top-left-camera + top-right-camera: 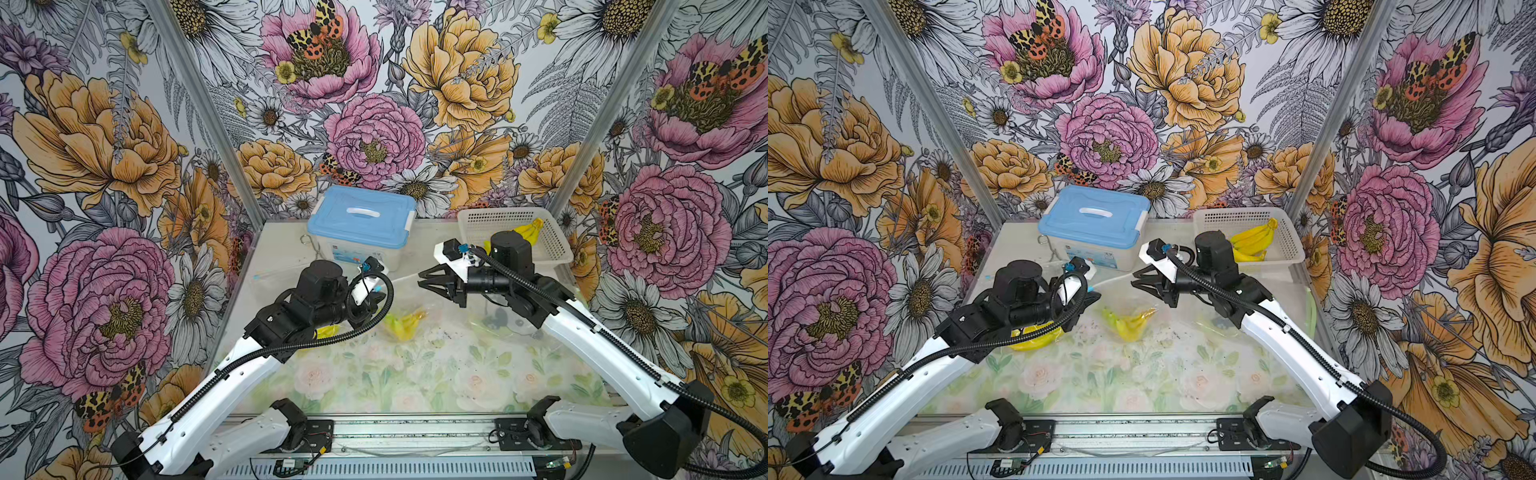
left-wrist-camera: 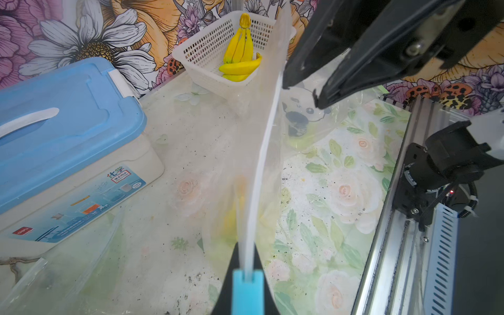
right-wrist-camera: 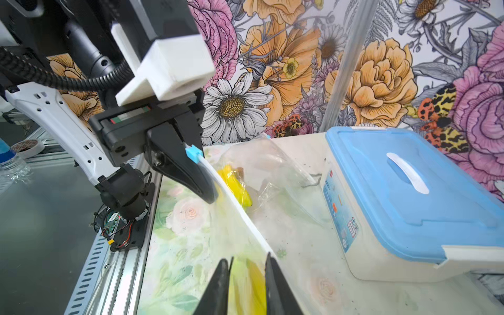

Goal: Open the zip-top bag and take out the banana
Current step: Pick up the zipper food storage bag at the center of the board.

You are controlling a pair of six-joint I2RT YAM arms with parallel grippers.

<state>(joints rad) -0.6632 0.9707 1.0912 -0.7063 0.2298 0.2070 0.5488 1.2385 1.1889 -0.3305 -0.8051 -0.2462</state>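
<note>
Zip strip (image 2: 266,141) stretches arm to arm: left gripper (image 2: 245,259) clamped on it beside the blue slider (image 2: 247,289), right gripper (image 1: 420,280) at the far end, jaws partly spread, gripping nothing I can see. Banana (image 1: 405,324) lies in the bag (image 2: 272,177) beneath, midway.

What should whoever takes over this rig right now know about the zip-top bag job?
Left gripper: shut on the blue slider, holding the zip strip up off the table.
Right gripper: jaws apart at the strip's far end, not clamped on it.
Zip-top bag: hangs from the strip between the two grippers, with the banana inside it, low near the table.
Done: slider gripped, bag raised. I cannot tell whether the zip has parted.
Left: right gripper probably needs a hold on the strip, then open the mouth and take the banana out.
Other bananas lie in the white basket.
</note>
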